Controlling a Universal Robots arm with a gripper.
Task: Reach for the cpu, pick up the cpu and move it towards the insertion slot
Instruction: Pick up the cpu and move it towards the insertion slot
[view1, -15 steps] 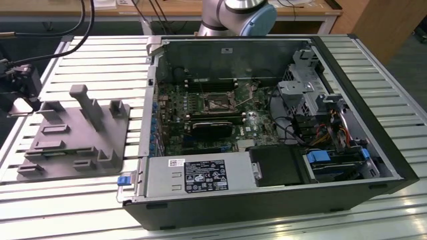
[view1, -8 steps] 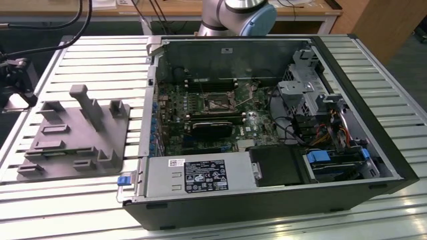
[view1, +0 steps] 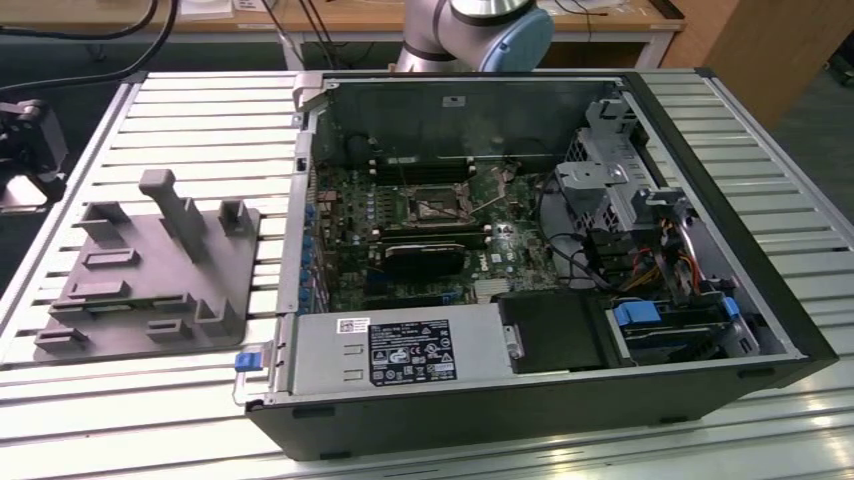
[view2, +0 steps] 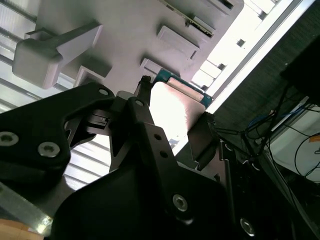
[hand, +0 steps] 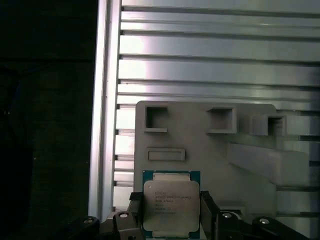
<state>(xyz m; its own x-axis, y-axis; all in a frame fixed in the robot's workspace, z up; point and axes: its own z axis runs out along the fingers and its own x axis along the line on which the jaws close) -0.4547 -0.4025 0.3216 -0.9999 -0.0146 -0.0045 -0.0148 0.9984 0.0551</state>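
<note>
Silvery-beige, the small flat square cpu (hand: 171, 205) sits pinched between the fingers of the black claw (hand: 170, 212), with the grey plastic post block (hand: 210, 150) beyond its tips. Pick-up looks done, and carrying calls for a level hold.

Slatted alu table (view1: 200, 95) carries 2 things: grey plastic block w/ upright posts (view1: 147, 270) at the exterior view's left, open computer case (view1: 534, 410) centre-right, just beside it. Black device (view1: 30, 140) at far-left edge, possibly off-table.
</note>
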